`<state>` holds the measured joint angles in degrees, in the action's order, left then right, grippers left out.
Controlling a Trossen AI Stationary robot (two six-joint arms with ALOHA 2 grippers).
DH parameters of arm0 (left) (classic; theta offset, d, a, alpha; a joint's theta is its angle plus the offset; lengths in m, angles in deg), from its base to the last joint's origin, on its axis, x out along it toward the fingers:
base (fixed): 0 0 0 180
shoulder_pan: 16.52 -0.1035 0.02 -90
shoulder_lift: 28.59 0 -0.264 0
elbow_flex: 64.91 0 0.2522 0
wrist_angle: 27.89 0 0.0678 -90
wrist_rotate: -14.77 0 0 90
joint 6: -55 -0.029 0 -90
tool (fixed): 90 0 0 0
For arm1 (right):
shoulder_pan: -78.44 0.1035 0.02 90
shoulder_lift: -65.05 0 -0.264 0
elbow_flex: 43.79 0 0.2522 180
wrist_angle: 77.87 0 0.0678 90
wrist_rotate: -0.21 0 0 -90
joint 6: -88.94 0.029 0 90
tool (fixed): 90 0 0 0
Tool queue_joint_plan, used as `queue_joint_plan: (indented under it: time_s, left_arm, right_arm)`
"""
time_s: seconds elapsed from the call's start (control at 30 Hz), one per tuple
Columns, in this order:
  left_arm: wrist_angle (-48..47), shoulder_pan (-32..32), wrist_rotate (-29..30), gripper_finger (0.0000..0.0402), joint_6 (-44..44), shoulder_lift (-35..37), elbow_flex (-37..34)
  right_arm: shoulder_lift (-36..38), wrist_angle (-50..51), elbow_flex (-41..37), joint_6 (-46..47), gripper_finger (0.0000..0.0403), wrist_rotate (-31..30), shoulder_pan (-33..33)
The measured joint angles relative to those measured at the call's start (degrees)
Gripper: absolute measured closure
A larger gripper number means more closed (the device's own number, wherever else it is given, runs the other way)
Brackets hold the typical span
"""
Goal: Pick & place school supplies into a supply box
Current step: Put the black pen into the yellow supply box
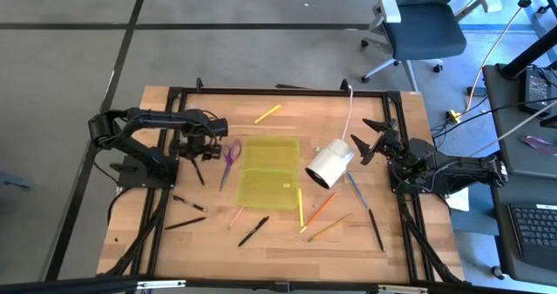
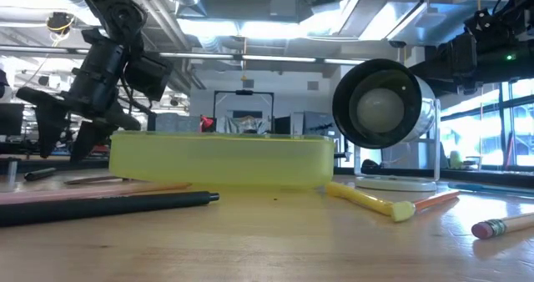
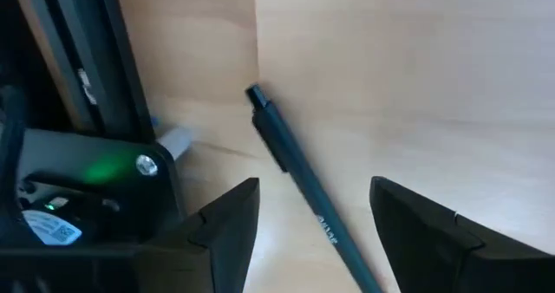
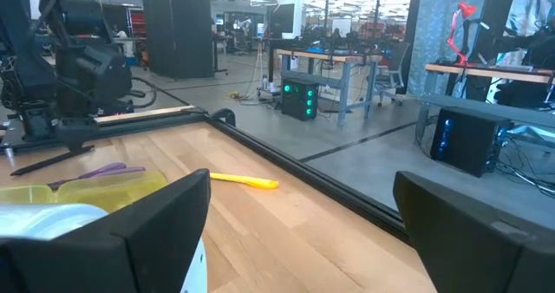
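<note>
Left gripper (image 3: 312, 219): my fingers are half open, holding nothing.
Pen (image 3: 303, 185): black, lying flat on the table (image 3: 408, 76) between my left fingers, touching neither.
Right gripper (image 4: 299, 232): my fingers gape wide, empty, raised above the table.
Box (image 1: 268, 172): between my two grippers.
Scissors (image 1: 230, 157): just beside the box, near my left fingers.

Two dark, jointed arms are seen, each ending in a two-fingered tool with broad black wedge-shaped fingers (image 3: 227, 224). Beside the left tool (image 3: 314, 232), a green light, a silver screw and a white label (text unreadable) are carried.
</note>
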<state>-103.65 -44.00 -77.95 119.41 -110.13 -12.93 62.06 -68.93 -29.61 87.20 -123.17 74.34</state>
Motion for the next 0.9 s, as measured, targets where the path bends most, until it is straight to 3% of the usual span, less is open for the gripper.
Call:
queue_joint_plan:
  time_s: [0.33, 0.9]
  left_arm:
    - [4.58, -0.04, -2.98, 0.0204, 1.92, 0.27, -5.82]
    - [8.04, -0.04, -6.45, 0.0267, 2.38, 0.15, -6.19]
  right_arm:
    - [0.01, 0.0, 0.0, -0.22, 0.0039, -0.02, -0.02]
    - [0.0, 0.0, 0.0, -0.24, 0.0039, -0.01, -0.02]
